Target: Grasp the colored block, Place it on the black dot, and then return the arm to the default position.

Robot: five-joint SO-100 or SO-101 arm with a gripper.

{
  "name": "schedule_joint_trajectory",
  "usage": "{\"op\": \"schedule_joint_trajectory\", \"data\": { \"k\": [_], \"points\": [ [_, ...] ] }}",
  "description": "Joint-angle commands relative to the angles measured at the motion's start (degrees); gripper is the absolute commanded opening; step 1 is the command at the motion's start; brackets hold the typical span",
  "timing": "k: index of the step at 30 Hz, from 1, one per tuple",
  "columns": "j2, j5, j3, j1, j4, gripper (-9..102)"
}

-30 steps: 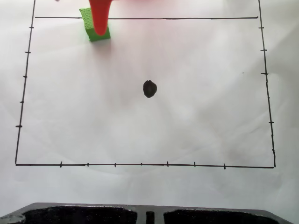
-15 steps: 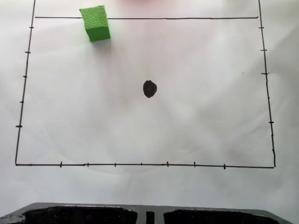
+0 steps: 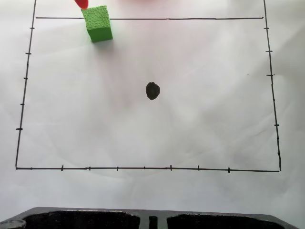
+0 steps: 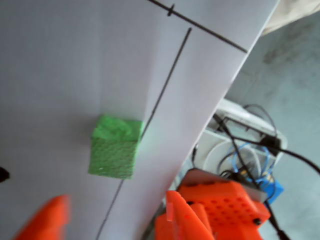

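1. White paper sheet (image 3: pixel 200 124) covers the table, hand-drawn black frame (image 3: pixel 143 168) with tick marks on it; dark plastic edge at the near side in the fixed view, wires and a white box past the paper edge in the wrist view
2. Colored block (image 3: pixel 97 23), green bumpy cube, sits on the frame's top line near its upper-left corner in the fixed view, resting flat on the paper, nothing holding it
3. Black dot (image 3: pixel 152 90) is well apart from the block, down and to the right of it toward the frame's middle, uncovered
4. Gripper (image 4: pixel 112 212) in the wrist view: two orange fingers spread wide, nothing between them, so released and empty; block (image 4: pixel 116 146) lies just ahead of the gap, slightly toward the left finger, not touching either
5. Fixed view shows one orange fingertip (image 3: pixel 81 4) just beside the block's upper-left corner at the top edge; can't tell if it touches
6. Block is roughly square, no clear long axis, faces turned a bit against the frame line
7. Judgement: grasp not yet made; the claw needs to move forward over the block so the fingers straddle it, then close
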Motion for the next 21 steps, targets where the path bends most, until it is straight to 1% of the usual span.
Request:
{"op": "schedule_joint_trajectory", "data": {
  "k": [1,5,7,10,14,21],
  "points": [
    [-0.8,-2.0,-0.8,1.7,0.5,33],
    [-2.3,-4.5,1.1,3.2,-2.0,34],
    [-3.3,-5.1,2.4,3.3,-4.3,34],
    [-5.2,-5.4,2.8,2.8,-5.5,34],
    [-7.6,-4.5,4.7,1.3,-7.7,35],
    [-9.6,-1.8,10.2,-1.5,-15.0,38]
  ]
}}
